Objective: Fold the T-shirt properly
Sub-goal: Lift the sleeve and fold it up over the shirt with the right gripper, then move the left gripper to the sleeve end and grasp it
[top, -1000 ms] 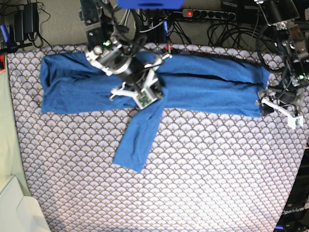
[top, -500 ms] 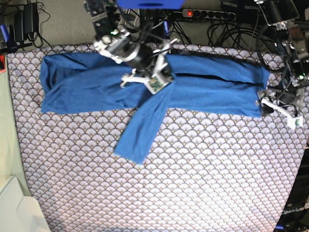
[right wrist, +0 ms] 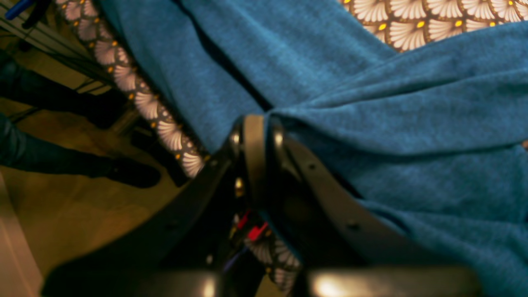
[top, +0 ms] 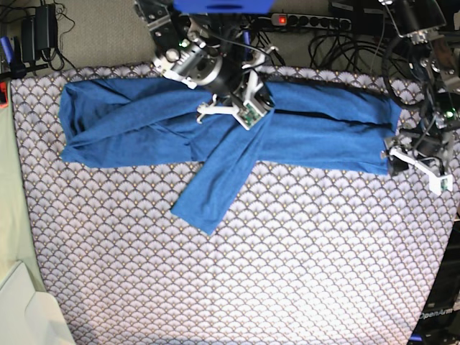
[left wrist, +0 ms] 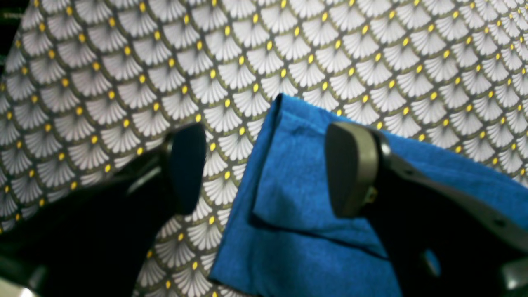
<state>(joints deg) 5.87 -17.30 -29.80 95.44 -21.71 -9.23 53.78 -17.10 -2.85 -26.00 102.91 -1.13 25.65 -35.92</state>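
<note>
scallop-patterned cloth [top: 287, 259] covers the whole work surface, with cables and a power strip [top: 309, 20] along the far edge behind it.

going left to right across my base view: the t-shirt [top: 144, 129] lies as a long blue band across the far part of the cloth, its left end bunched in soft folds. from its middle one sleeve [top: 219, 180] runs diagonally down toward me, its cuff end resting flat on the pattern.

just right of centre, over the band's far edge, i have the right gripper [top: 241, 108]. through its wrist camera the jaws are pressed together with blue fabric gathered at their tips, and creases fan out from that spot, so i read it as clamped on the shirt. i can't quite see how much cloth sits between the pads, since the tips are blurred.

further right the band runs on, with a dark fold line along it, to its right end near the edge of the cloth. there sits the left gripper [left wrist: 264, 173]. its jaws stand well apart. the folded corner of the shirt lies between them, nearer the right-hand finger [left wrist: 350, 169], which overlaps the fabric in the view; the other finger [left wrist: 187, 165] is over bare pattern. whether either finger touches the shirt i can't tell. nothing is gripped.
</note>
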